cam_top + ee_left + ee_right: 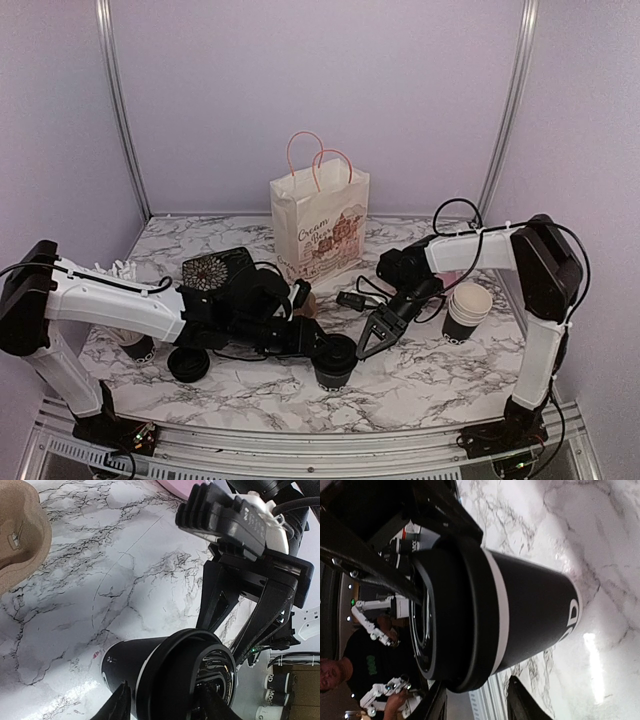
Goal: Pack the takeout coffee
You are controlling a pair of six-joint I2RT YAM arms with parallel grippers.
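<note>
Black paper cup (335, 372) stands upright on the marble desk (430, 378), lid (338, 350) upward (long axis vertical); left gripper (322, 343) pinches the lid, right gripper (372, 345) partly open beside it.

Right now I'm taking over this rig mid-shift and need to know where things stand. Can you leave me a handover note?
Left tool: fingers either side of the lid on the front cup; grip unclear.
Right tool: open, beside that cup, not touching.
Stacked open cups at far right; spare lids near left; paper bag at back.
Done: one cup lidded, or nearly.
Left: seat the lid, pack the cup; bag contents not visible.
</note>
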